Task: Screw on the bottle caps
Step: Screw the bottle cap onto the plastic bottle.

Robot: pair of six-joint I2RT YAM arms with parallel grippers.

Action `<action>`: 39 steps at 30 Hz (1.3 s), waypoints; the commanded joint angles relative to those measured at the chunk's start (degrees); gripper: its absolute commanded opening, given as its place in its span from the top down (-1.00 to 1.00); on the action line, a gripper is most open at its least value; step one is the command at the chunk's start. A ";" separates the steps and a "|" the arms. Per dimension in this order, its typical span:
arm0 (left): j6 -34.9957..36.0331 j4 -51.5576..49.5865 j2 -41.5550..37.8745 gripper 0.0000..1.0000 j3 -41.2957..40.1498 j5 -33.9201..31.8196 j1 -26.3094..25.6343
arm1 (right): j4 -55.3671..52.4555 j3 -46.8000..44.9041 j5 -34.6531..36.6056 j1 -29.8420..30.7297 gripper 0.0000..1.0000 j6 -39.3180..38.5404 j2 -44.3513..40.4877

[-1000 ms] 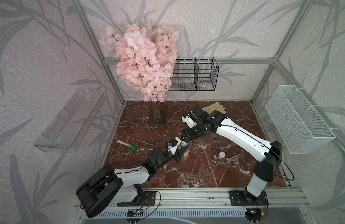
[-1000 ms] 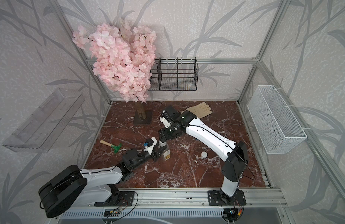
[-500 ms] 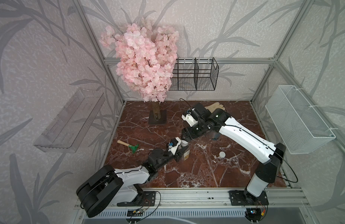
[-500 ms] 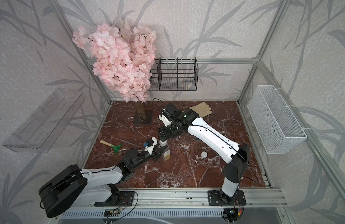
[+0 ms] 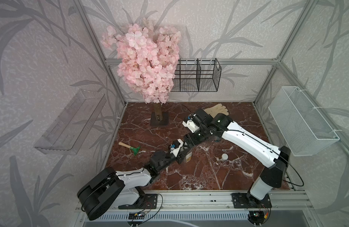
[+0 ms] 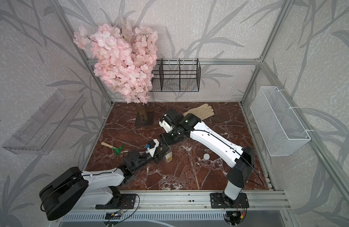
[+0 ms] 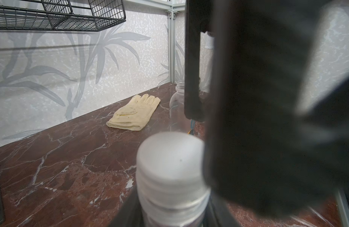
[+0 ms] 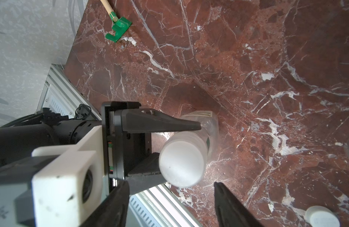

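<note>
**A:** Where is the bottle (image 8: pixel 211 121) standing?
**B:** Midway between the table's (image 5: pixel 199 176) side edges, left gripper (image 8: pixel 181 145) clamping it, white cap (image 8: pixel 181 163) sitting on top.
**A:** The right gripper (image 8: pixel 171 183)?
**B:** Hovering over that cap, jaws spread, holding nothing.

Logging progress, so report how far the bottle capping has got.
Done: one cap sits on the labelled bottle; its tightness can't be judged. In hand: the left end effector clamps that bottle, the right end effector hangs open over the cap. Left: the second cap lies loose on the table, and the other bottle stands uncapped.
</note>
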 commanded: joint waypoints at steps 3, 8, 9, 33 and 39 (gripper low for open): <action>0.47 -5.11 1.16 0.29 0.09 1.44 -0.33 | -1.70 1.79 4.11 0.61 -0.37 -0.98 1.87; 0.42 -5.16 1.16 0.29 0.11 1.44 -0.33 | -1.69 2.60 4.59 1.28 -0.32 -1.24 2.99; 0.43 -5.14 1.14 0.29 0.07 1.49 -0.37 | -1.48 2.69 4.58 1.47 -0.31 -1.26 3.22; 0.55 -5.40 1.46 0.28 0.33 1.53 -0.33 | -2.76 4.54 8.04 4.34 0.01 -2.23 5.50; 0.56 -5.42 1.55 0.27 0.33 1.54 -0.33 | -3.10 5.25 9.54 4.92 0.09 -2.47 5.47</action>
